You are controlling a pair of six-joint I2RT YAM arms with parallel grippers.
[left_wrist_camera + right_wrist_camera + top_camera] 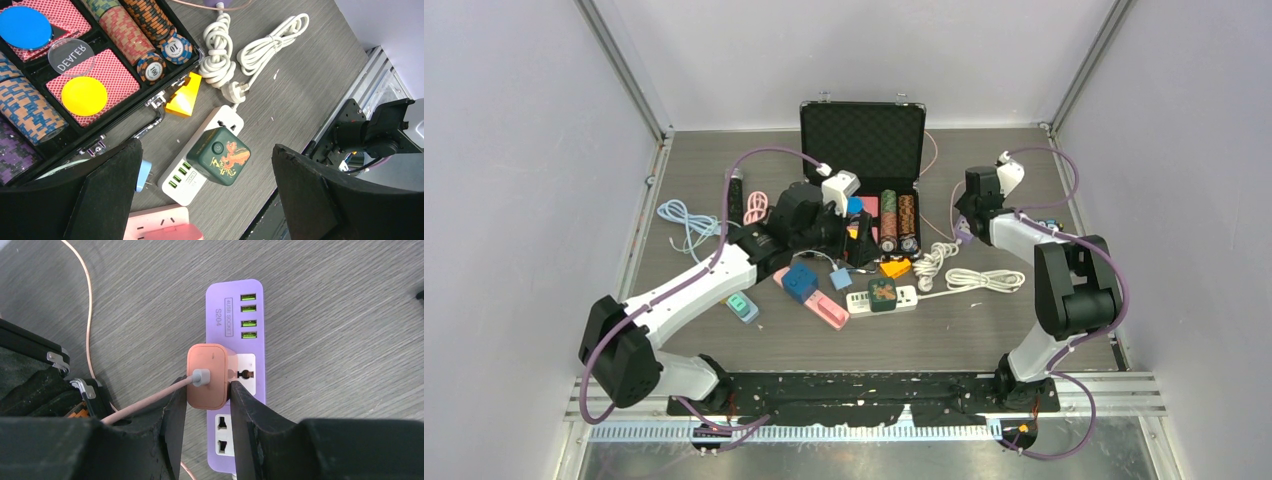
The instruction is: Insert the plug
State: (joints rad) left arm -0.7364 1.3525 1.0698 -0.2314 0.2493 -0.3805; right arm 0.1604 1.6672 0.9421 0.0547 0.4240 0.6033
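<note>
Top external view: the left arm reaches from its near-left base diagonally toward the middle of the table (984,330), and the left gripper (848,228) hangs over the near edge of the open poker chip case (862,140). Left wrist view shows its fingers (105,192) spread wide with nothing between them. Under the gap sits a green charger cube (220,156) plugged into a white power strip (220,120).

The right arm rises from its near-right base, bends at the elbow and stretches to the far right part of the table, with the right gripper (971,213) pointing down just right of the case. In the right wrist view the right gripper is pinching the pink plug (206,374) by its two sides. A pink cable (140,407) runs from the plug's top face. The plug stands upright on the purple power strip (235,340), over the socket next to the four green USB ports. I cannot tell whether it is fully seated.
</note>
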